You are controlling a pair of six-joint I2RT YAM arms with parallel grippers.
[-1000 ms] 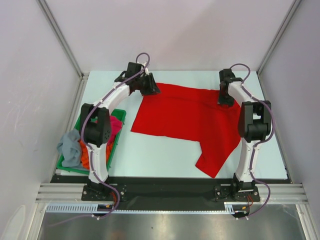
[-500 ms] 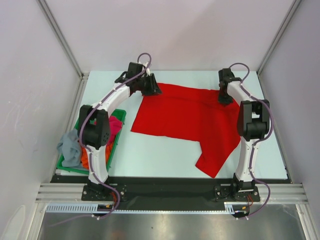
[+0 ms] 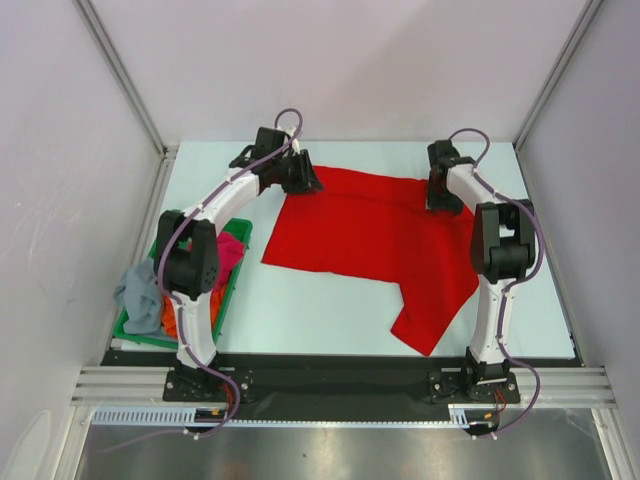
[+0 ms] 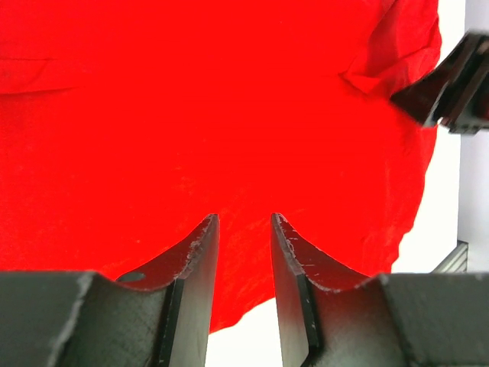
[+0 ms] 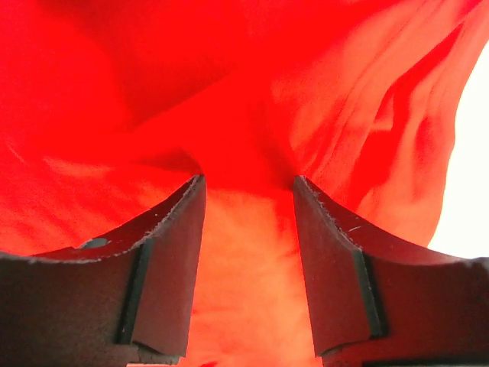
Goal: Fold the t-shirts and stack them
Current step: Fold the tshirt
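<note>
A bright red t-shirt (image 3: 370,235) lies spread flat across the far half of the table, one sleeve reaching toward the near edge. My left gripper (image 3: 300,178) is raised over its far left corner. In the left wrist view its fingers (image 4: 244,218) stand apart over the red cloth's (image 4: 229,115) edge, gripping nothing. My right gripper (image 3: 438,195) is down on the shirt's far right part. There its jaws (image 5: 248,180) are open, with rumpled red cloth (image 5: 252,92) lying between and beyond them.
A green tray (image 3: 135,338) stands at the near left beside the left arm. It holds a grey-blue t-shirt (image 3: 138,290), an orange one (image 3: 170,315) and a magenta-pink one (image 3: 232,250). Metal frame posts and white walls bound the table.
My right gripper has shifted a little to the left along the shirt's far edge, and its jaws have closed and opened again. The left arm has hardly moved.
</note>
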